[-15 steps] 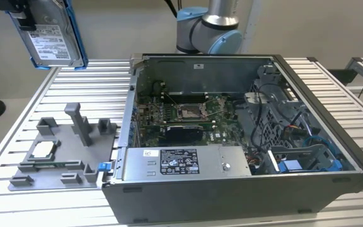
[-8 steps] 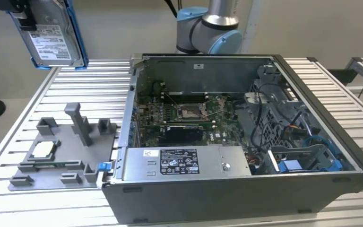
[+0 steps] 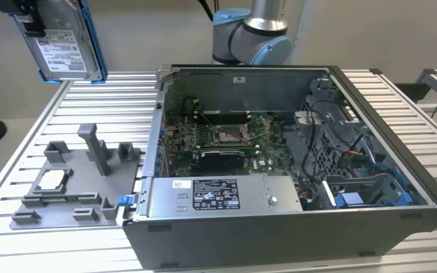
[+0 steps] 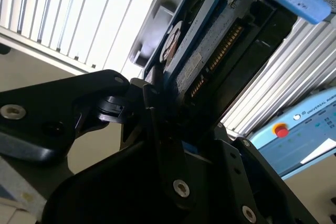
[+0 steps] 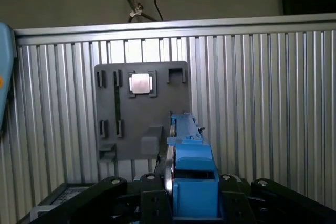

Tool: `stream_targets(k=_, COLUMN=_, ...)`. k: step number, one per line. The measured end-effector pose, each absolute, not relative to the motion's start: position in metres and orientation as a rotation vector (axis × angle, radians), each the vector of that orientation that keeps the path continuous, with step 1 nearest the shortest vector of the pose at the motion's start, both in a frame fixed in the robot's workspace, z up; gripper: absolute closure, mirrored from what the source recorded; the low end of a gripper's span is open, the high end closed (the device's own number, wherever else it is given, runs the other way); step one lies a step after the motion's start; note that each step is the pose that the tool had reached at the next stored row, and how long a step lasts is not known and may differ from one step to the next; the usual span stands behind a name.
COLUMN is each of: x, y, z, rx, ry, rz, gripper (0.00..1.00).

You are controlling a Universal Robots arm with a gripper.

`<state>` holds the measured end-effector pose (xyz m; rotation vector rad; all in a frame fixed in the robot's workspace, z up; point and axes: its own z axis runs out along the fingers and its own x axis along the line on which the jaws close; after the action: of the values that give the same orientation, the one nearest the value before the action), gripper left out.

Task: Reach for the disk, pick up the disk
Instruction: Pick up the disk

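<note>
Both steps of the task look finished to me. The claw [image 5: 190, 195] is pinching the disk [image 3: 63, 42] from two sides, and in the first wrist view the blue bracket sits tight between the black fingers [image 5: 149, 198]. The disk hangs nearly upright in the air, well above the desk [image 3: 21, 131], at the top of the exterior view's far left, with its white label turned to that camera. It touches nothing below it. Under it, on the desk, lies a grey holder [image 3: 89, 199] with a small square chip [image 3: 52, 180] in one pocket. Just beside the holder, to the exterior view's right, stands the open computer case [image 3: 295, 233]. In my judgement nothing remains of the reaching or the lifting.
</note>
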<state>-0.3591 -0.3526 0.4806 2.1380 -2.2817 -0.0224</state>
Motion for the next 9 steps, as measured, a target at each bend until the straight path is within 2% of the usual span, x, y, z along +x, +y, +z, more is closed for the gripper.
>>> stream_targets(k=9, x=-0.343, y=-0.353, z=0.481, rx=2.138, ry=-2.282, rz=-0.022, gripper=1.0)
